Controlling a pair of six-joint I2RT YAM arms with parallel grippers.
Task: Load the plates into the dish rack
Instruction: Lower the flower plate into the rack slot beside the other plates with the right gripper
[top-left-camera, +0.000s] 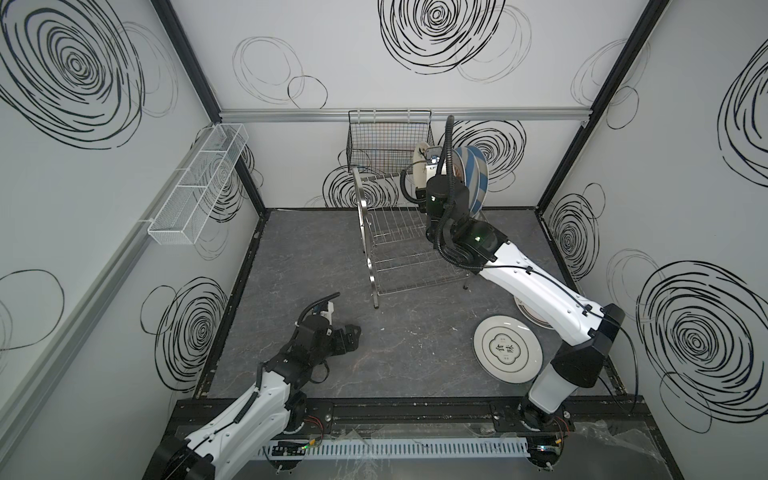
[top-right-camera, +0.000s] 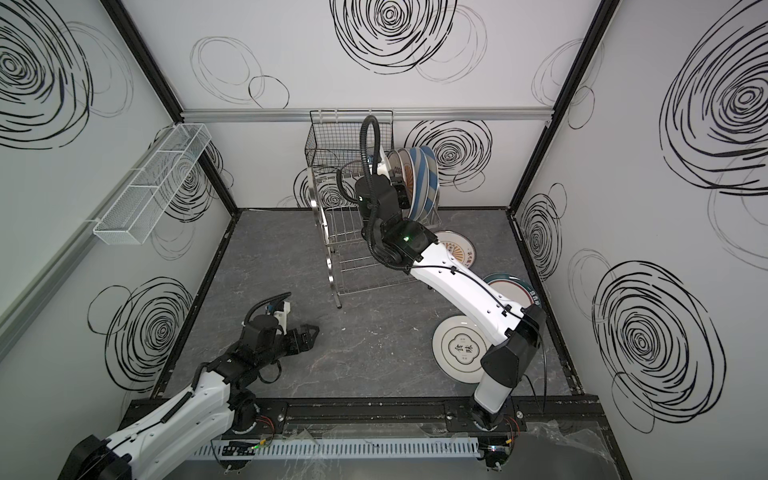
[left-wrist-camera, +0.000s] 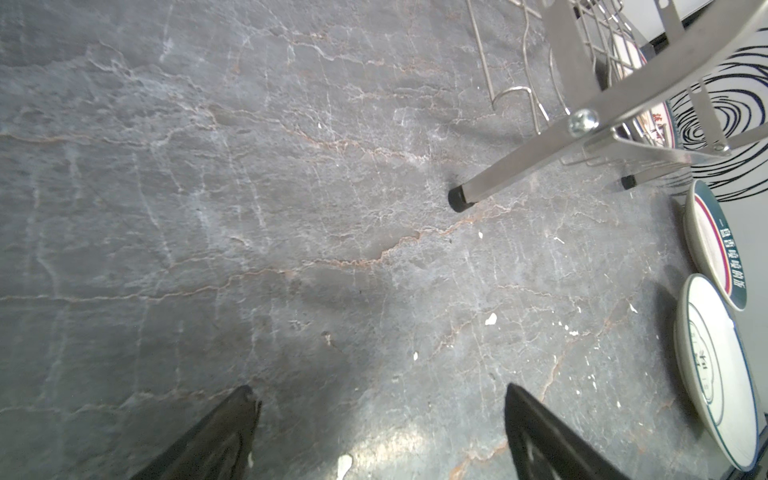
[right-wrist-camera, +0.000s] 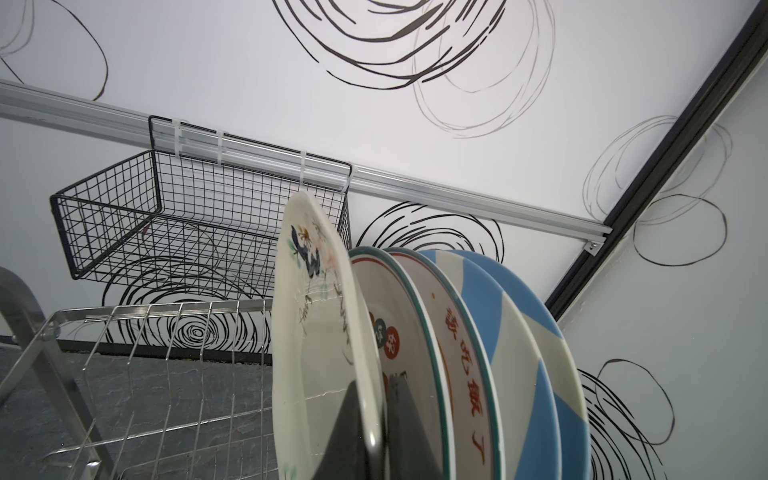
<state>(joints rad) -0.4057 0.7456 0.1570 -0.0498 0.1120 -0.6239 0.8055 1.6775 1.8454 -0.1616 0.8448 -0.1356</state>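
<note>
R pincer (right-wrist-camera: 376, 380) is clenched on the lower rim of the floral plate (right-wrist-camera: 316, 332), one finger on the painted face, one behind it. The plate stands on edge, near upright, disc running front to back, painted face twd the rack's bare wire slots on the left. Can't tell if its bottom edge sits in a slot; the pincer hides it.

It's at the upper tier of the dish rack (top-left-camera: 367, 232), leftmost in a row. Just beside it to the right, four more plates stand on edge in the same tier, all parallel:
- green-rim plate w/ red dots (right-wrist-camera: 390, 332)
- plate w/ red characters (right-wrist-camera: 457, 353)
- a blue-striped plate (right-wrist-camera: 503, 332)
- a second blue-striped plate (right-wrist-camera: 563, 382) at the rack's right end

R arm (top-left-camera: 532, 286) reaches over the rack's front right corner, covering part of the lower tier.

Three plates lie flat, face up, on the table (top-left-camera: 311, 270), right of and in front of the rack:
- sunburst plate (top-right-camera: 457, 249) by the rack's right side, partly under the arm
- dark-rim plate (top-right-camera: 515, 286) nearer the right wall, also partly under the arm
- white plate w/ two characters (top-left-camera: 508, 348) nearest the front, apart from the rack

L pincer (left-wrist-camera: 378, 388) is released, holding nothing, low over the table at front left, aimed twd the rack's front leg (left-wrist-camera: 461, 199), well apart from it.

Black wire basket (top-left-camera: 388, 137) hangs on the back wall behind the rack. White mesh tray (top-left-camera: 199, 183) hangs on the left wall.
</note>
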